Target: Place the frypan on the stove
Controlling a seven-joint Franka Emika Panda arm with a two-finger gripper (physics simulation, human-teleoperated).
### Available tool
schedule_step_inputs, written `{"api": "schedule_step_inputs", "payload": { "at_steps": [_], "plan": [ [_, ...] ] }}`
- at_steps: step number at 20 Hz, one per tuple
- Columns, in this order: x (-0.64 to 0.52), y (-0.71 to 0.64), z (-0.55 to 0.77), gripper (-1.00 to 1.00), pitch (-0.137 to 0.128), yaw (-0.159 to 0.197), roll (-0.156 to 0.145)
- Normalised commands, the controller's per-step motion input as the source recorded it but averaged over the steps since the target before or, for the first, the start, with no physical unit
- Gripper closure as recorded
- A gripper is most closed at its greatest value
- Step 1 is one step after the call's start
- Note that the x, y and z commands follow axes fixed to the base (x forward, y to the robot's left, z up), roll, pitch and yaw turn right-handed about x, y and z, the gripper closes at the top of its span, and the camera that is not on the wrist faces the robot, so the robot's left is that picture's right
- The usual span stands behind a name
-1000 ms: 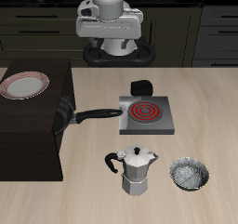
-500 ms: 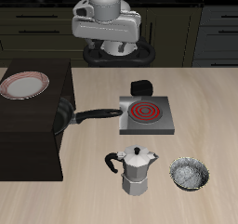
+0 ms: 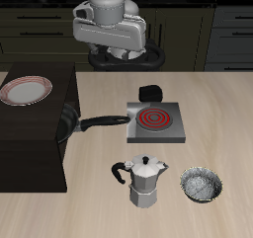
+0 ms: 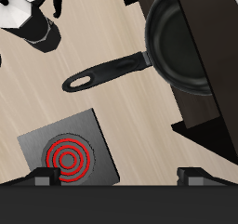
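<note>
1. Frypan [image 3: 67, 122]: a round, shallow black pan with a long straight black handle. It lies flat, partly under the top of the dark wooden cabinet block [image 3: 30, 143], and its handle reaches out over the light wooden table [image 3: 99, 198] toward the stove. The wrist view shows its dark bowl reaching under the block's edge.
2. Flat square grey single-burner stove [image 3: 155, 120] with red concentric coil rings lies on the table just past the handle tip, nothing on it. A small black knob [image 3: 150, 92] sits at its back edge.
3. Two-finger gripper [image 4: 119, 177] hangs high near the robot's base, well apart from the pan. Its fingertips [image 4: 39, 178] show spread wide with nothing between them.
4. Silver moka pot [image 3: 145, 181] stands nearer the table's front edge, beside a small metallic bowl [image 3: 202, 185].
5. Red-rimmed white plate [image 3: 26, 91] rests on top of the cabinet block.
</note>
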Motion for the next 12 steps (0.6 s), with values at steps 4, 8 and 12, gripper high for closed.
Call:
{"api": "schedule_step_inputs", "payload": {
  "at_steps": [4,8,12],
  "plan": [
    [0.13,0.03,0.03,-1.00,0.001,-0.112,0.013],
    [0.02,0.04,0.10,-1.00,-0.019,-0.226,0.067],
    [0.01,0.03,0.07,-1.00,-0.032,-0.163,0.045]
  ]
}}
